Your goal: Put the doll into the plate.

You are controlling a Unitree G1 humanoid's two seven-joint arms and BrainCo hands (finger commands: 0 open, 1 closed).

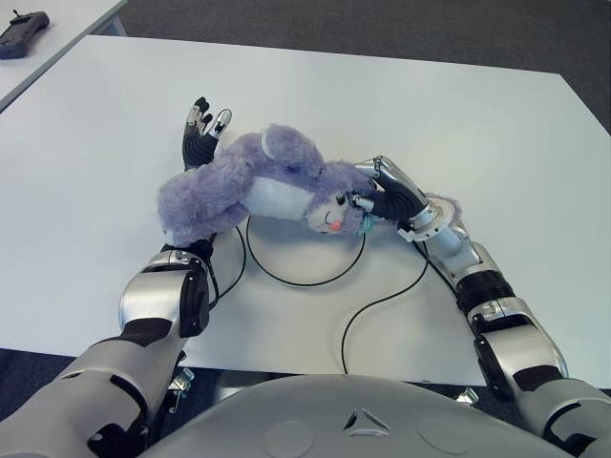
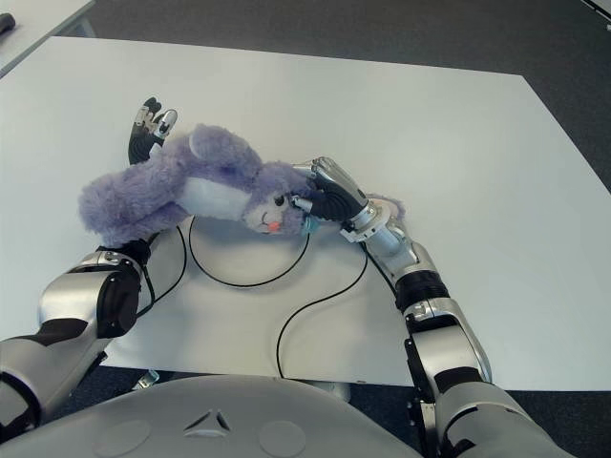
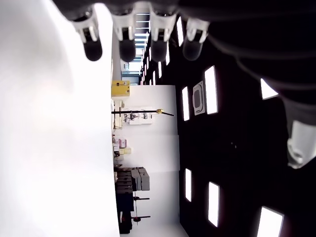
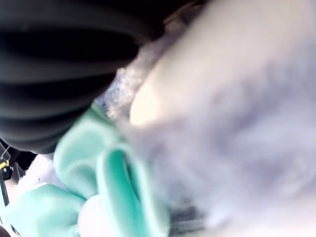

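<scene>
Left eye view shows the doll (image 1: 250, 189) lying across the left forearm, its head hanging over the plate (image 1: 286, 250), a white disc with a dark rim on the bench (image 1: 477, 124); the right hand (image 1: 387, 198) has its fingers (image 1: 374, 202) closed on the doll's head by a teal bow (image 4: 98, 173), apparently to steer it down; the left hand (image 1: 202, 129) lies beyond the doll, fingers spread and empty, probably serving as a prop.

Left hand (image 1: 202, 131) palm facing inward, fingers (image 3: 93, 48) extended and spread, forearm reaching forward under doll (image 1: 258, 183). Right hand (image 1: 387, 198) reaches inward from the right, fingers curled, clamped on doll's head.
</scene>
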